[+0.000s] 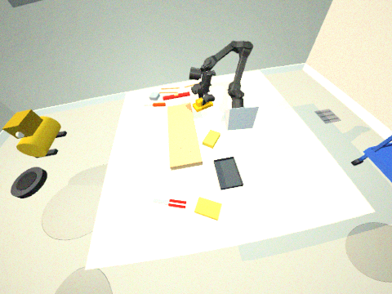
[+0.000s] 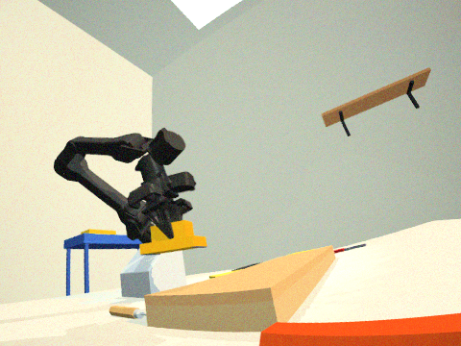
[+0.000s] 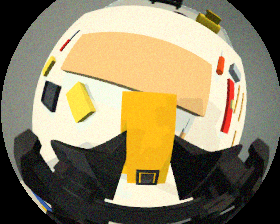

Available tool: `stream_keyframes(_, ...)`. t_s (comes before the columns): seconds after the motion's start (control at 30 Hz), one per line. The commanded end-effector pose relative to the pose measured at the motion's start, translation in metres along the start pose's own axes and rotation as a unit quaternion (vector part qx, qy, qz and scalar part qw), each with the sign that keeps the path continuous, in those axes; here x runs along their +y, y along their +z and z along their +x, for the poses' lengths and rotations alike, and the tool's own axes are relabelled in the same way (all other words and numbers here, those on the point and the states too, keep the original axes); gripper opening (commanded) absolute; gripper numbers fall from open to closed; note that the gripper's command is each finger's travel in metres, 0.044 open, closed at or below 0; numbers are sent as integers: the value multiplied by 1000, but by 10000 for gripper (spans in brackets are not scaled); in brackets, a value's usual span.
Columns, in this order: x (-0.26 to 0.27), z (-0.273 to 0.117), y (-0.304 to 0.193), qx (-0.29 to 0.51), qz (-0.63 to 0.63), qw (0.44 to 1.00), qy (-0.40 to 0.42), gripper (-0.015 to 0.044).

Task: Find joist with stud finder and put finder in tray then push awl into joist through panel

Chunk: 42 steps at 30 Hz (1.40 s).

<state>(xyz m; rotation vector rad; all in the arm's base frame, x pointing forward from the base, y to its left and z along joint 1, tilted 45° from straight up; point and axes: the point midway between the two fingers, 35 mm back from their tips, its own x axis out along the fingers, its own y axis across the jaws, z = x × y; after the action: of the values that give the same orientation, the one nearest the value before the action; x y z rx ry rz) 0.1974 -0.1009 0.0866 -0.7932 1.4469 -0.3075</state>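
Observation:
The yellow stud finder (image 1: pixel 202 106) (image 2: pixel 179 242) (image 3: pixel 149 120) is held between the fingers of my gripper (image 2: pixel 168 233) (image 3: pixel 148 133), which is shut on it. It hangs above the table beside the near-arm end of the panel; in the wrist view its front end overlaps the panel's edge. The light wooden floor panel (image 1: pixel 183 137) (image 2: pixel 235 278) (image 3: pixel 140 57) lies flat. The awl (image 2: pixel 126 311) (image 3: pixel 184 132), with a wooden handle, lies beside that end of the panel. The dark tray (image 1: pixel 228 173) (image 3: pixel 51 97) is empty. The joist is hidden.
A yellow block (image 1: pixel 211 139) (image 3: pixel 81 102) lies between panel and tray. Another yellow block (image 1: pixel 208 208) and red-handled pliers (image 1: pixel 178 202) lie beyond. A red bar (image 1: pixel 176 95), an orange-handled tool (image 1: pixel 159 104) and a grey block (image 1: pixel 154 96) lie past the panel's near-arm end. A grey plate (image 1: pixel 242 118) stands by the arm base.

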Motion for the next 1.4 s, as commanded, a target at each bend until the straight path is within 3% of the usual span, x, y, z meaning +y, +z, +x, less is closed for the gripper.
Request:
stream_keyframes(0.0,-10,-3,10,-2,14,1000,-5,0)
stream_keyframes(1.1,-121,14,118,-5,144,989,-44,0)
stream_keyframes(1.37,-125,22,121,-5,150,988,-45,0)
